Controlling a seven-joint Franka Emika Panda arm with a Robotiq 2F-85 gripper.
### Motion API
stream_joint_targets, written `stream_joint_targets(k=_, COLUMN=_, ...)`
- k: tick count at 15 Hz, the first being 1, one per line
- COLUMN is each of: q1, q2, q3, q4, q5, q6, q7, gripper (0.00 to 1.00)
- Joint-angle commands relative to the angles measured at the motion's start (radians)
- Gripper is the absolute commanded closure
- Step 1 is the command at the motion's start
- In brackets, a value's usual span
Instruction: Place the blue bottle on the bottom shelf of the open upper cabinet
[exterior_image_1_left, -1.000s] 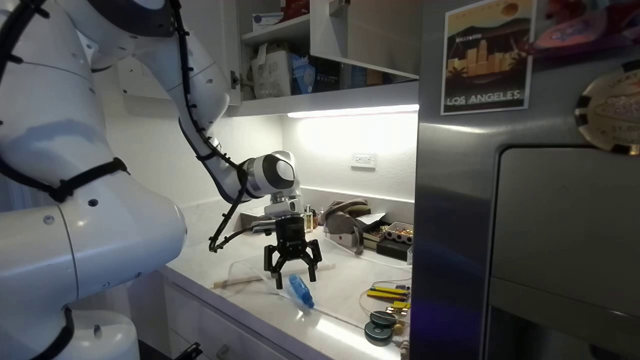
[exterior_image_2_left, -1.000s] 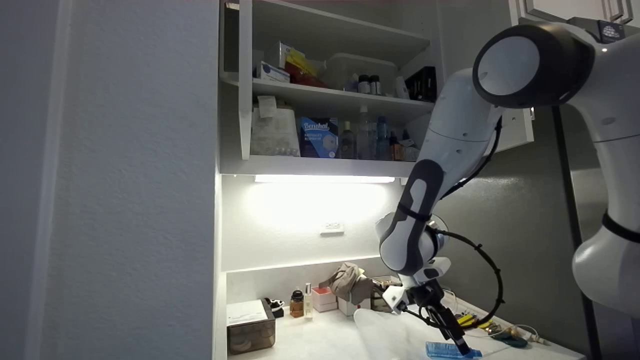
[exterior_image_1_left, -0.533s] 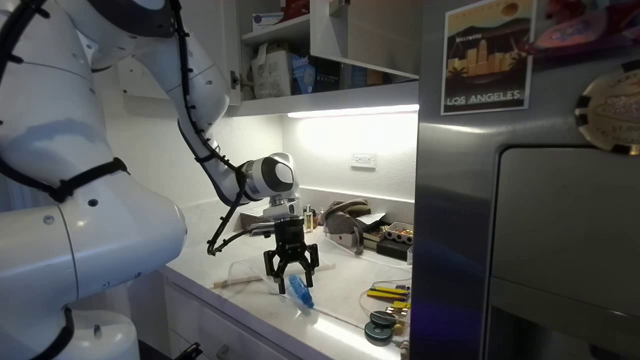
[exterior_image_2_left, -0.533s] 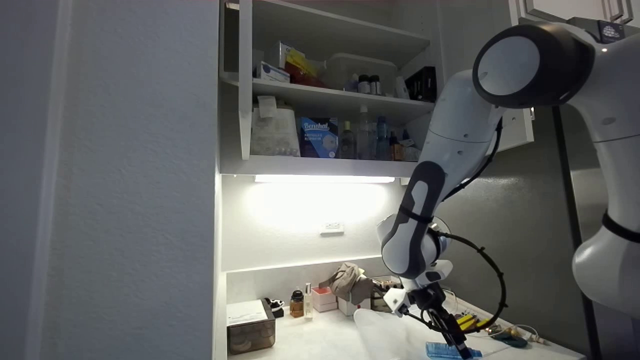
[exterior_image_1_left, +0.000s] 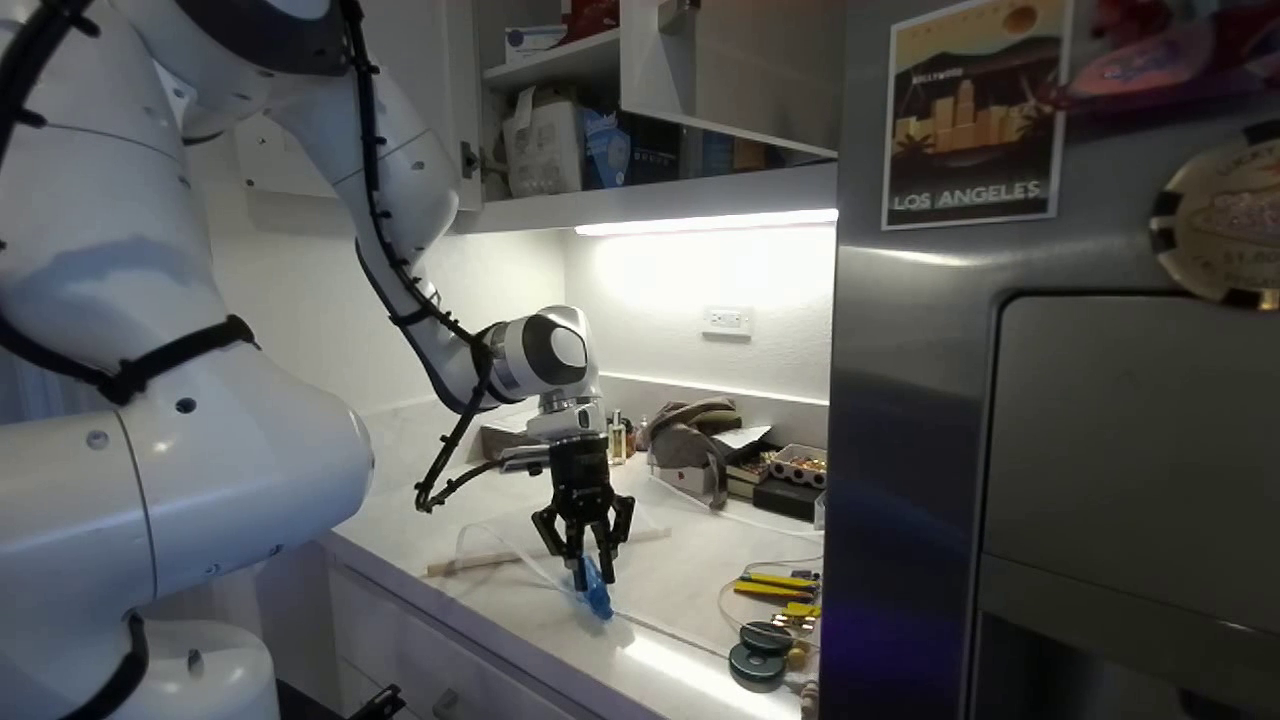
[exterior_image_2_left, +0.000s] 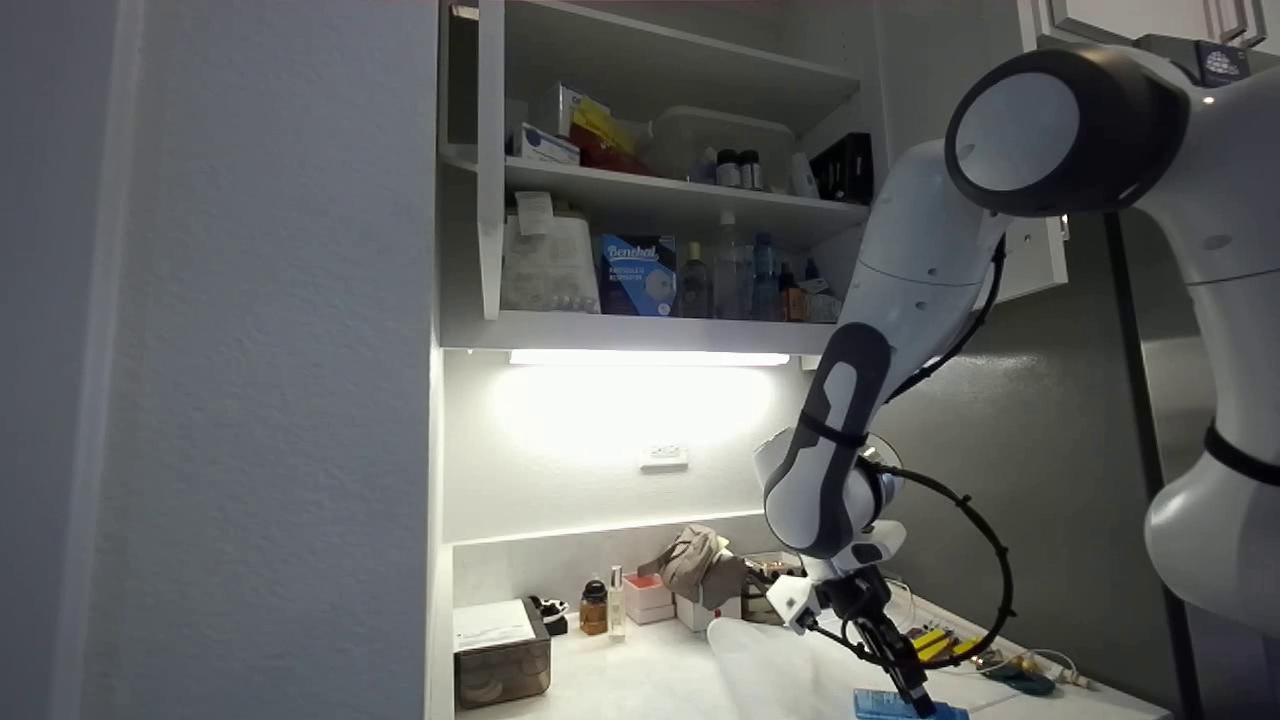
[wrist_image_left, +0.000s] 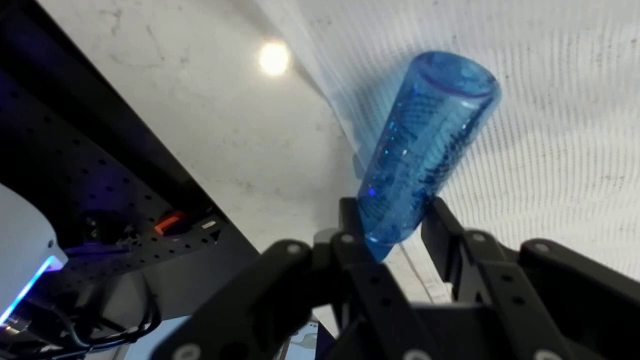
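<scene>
A steel refrigerator (exterior_image_1_left: 930, 420) fills the three o'clock side of an exterior view. In both exterior views the white upper cabinet (exterior_image_2_left: 685, 85) hangs at twelve o'clock, a door swung out, with the white table (exterior_image_2_left: 620, 680) below at six. The robot arm (exterior_image_1_left: 290, 440) stands at nine o'clock in an exterior view and stretches over the table. The cabinet's bottom shelf (exterior_image_2_left: 640, 330) has a bright strip light (exterior_image_2_left: 650, 357) along its underside. In the wrist view a ribbed white sheet (wrist_image_left: 555, 165) covers the table toward three o'clock. A blue respirator box (exterior_image_2_left: 638, 278) stands on the bottom shelf. The black tool (exterior_image_1_left: 594, 578) points to six o'clock in an exterior view, its two fingers (wrist_image_left: 349, 217) pinching the blue bottle (wrist_image_left: 425, 140) near its narrowing end. In the wrist view the bottle slants, its broad round end at one o'clock, its narrow end at seven between the fingers. It is down near the table, over the ribbed sheet; whether it rests there cannot be told. The bottom shelf is well apart, at eleven o'clock from it in an exterior view. Two dark-green discs (exterior_image_1_left: 757, 667) lie on the table at four o'clock from the bottle.
</scene>
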Motion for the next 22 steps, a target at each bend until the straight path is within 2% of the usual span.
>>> stream_joint_targets(k=1, q1=-0.003, q2=0.012, q3=-0.001, q4=-0.009, q5=0.010, q6=0.026, q7=0.004, gripper=0.89)
stream_joint_targets(k=4, q1=0.002, q2=0.024, q3=-0.012, q4=-0.001, q5=0.003, q6=0.007, q7=-0.010, gripper=0.89)
stream_joint_targets(k=9, q1=0.047, q2=0.022, q3=-0.067, q4=0.095, q5=-0.079, q6=-0.136, q7=-0.057, gripper=0.89)
stream_joint_targets(k=12, q1=0.118, q2=0.003, q3=-0.106, q4=0.191, q5=-0.157, q6=-0.291, q7=-0.081, gripper=0.89)
stream_joint_targets(k=16, q1=0.206, q2=-0.030, q3=-0.120, q4=0.302, q5=-0.278, q6=-0.512, q7=-0.096, gripper=0.89)
stream_joint_targets(k=17, q1=0.288, q2=-0.131, q3=-0.193, q4=0.310, q5=-0.219, q6=-0.523, q7=-0.166, gripper=0.89)
stream_joint_targets(k=22, q1=0.385, q2=-0.241, q3=-0.207, q4=0.332, q5=-0.285, q6=-0.625, q7=-0.178, gripper=0.89)
